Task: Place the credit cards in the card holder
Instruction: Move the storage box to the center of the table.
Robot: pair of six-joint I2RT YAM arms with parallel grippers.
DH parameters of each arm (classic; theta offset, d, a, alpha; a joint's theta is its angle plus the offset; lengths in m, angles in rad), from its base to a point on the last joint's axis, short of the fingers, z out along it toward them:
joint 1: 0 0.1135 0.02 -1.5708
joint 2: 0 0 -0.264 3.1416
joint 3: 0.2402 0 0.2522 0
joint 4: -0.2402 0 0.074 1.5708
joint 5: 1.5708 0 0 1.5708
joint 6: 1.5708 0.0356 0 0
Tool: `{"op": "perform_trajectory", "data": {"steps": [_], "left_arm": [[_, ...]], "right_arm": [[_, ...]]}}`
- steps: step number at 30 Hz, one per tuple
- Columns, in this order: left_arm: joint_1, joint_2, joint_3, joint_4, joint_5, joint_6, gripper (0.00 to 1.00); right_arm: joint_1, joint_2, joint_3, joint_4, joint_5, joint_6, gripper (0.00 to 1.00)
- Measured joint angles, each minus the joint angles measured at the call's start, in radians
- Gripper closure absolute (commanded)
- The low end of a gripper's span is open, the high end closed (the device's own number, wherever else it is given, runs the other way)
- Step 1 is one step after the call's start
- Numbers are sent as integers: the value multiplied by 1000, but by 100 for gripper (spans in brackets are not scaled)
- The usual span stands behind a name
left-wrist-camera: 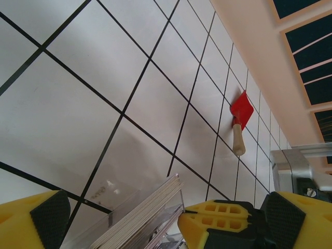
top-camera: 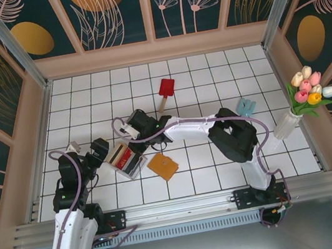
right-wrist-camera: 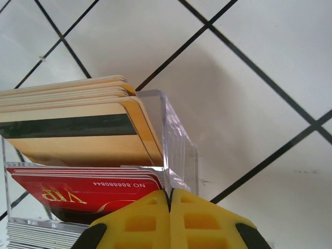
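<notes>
The credit cards stand on edge in a clear plastic box on the white tiled table. From the right wrist we see a tan stack with a black stripe at the back, red ones marked VIP in the compartment in front, and a pale stack at the bottom edge. The card holder, orange-tan, lies flat on the tiles just beside the box, on its right in the top view. The right gripper sits directly over the box's corner with its yellow fingers pressed together; we cannot make out anything between them. The left gripper is at the other side of the box, its fingers spread wide with a stack's edge between them, untouched. Farther back lies a red paddle with a wooden handle, and at the far right stands a vase of tulips
</notes>
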Motion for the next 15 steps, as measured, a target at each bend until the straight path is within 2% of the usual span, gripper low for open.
{"op": "perform_trajectory", "data": {"steps": [9,15], "left_arm": [[0,31,0,43,32,8,2],[0,130,-1,151,138,10,2]], "right_arm": [[-33,-77,-113,55,224,129,99],[-121,-200,-280,78,367,319,99]]}}
